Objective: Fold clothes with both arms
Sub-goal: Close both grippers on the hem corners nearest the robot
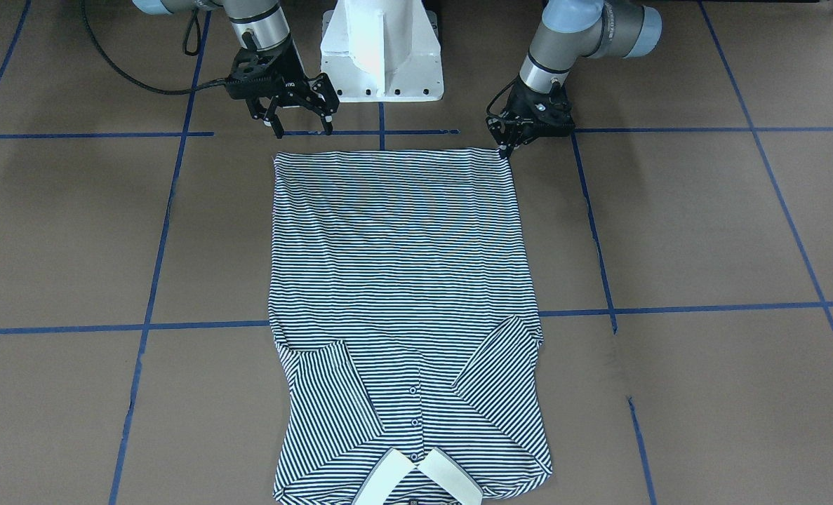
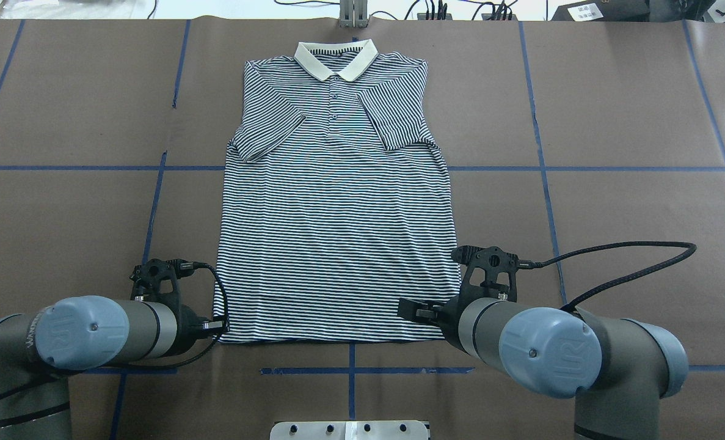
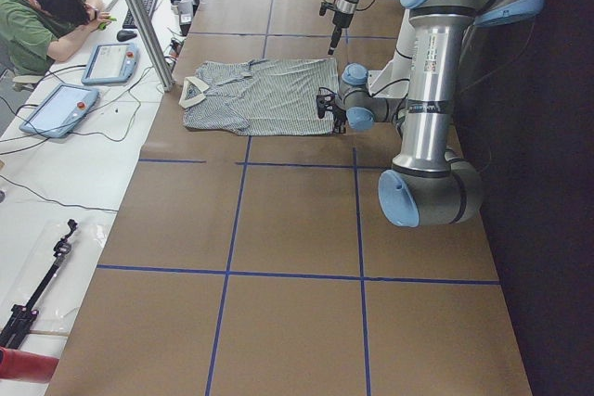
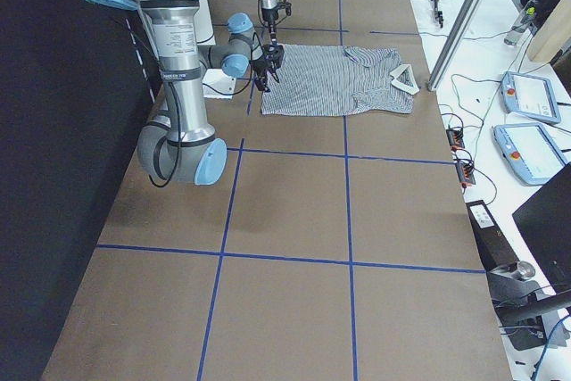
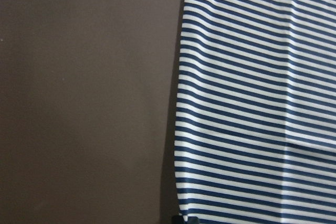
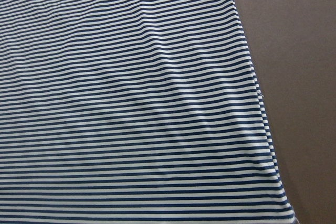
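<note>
Done: polo shirt (image 1: 402, 266) flat, sleeves folded in.
Remaining: body folds.
Left fingers (image 1: 506, 146): pinching hem corner.
Right fingers (image 1: 328, 120): spread, near hem.

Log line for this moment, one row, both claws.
polo shirt: flat, sleeves folded in | left claw: at hem corner, grip unclear | right claw: open, near other hem corner, off fabric
</note>
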You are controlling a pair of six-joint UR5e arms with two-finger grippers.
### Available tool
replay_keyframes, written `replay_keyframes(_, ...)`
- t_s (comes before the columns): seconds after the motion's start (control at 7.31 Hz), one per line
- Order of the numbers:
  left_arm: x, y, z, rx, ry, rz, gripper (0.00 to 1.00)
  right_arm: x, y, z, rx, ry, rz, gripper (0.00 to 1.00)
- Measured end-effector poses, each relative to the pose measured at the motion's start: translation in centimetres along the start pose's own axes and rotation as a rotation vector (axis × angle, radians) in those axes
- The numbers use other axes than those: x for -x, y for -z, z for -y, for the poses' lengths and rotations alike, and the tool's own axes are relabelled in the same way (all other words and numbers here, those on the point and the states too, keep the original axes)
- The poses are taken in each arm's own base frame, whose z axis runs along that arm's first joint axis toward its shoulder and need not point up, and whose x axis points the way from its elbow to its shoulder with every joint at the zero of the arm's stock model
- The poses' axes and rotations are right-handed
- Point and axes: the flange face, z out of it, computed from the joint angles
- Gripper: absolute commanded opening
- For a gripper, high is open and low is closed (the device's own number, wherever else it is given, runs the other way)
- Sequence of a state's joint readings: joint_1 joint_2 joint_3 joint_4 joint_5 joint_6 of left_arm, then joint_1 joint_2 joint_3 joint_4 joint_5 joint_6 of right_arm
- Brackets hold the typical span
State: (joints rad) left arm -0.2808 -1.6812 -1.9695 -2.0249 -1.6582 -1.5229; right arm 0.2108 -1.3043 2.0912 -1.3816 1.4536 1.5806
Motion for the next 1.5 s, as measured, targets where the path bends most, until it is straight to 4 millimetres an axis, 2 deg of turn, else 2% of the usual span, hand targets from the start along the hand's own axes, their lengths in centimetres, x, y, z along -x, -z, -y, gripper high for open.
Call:
replay_keyframes(0.14, -0.1, 0.0, 0.0, 0.000, -0.001, -0.001, 0.00, -0.5, -1.5, -0.6, -0.026, 0.011, -0.029, 0.67)
replay_keyframes(0.55, -0.3, 0.1, 0.0, 0.001, -0.002, -0.006, 0.00, -2.5, -4.6, -2.1, -0.065, 0.046, -0.106, 0.67)
replay_keyframes(0.82, -0.4, 0.1, 0.0, 0.002, -0.002, -0.007, 0.00, -3.6, -5.3, -2.5, -0.064, 0.056, -0.133, 0.67)
replay_keyframes(1.23, -0.4, 0.1, 0.0, 0.002, -0.002, -0.008, 0.00, -4.4, -5.8, -2.8, -0.066, 0.061, -0.150, 0.47)
replay_keyframes(1.5, -0.5, 0.1, -0.1, 0.002, -0.003, -0.009, 0.00, -4.7, -6.2, -2.9, -0.066, 0.062, -0.159, 0.46)
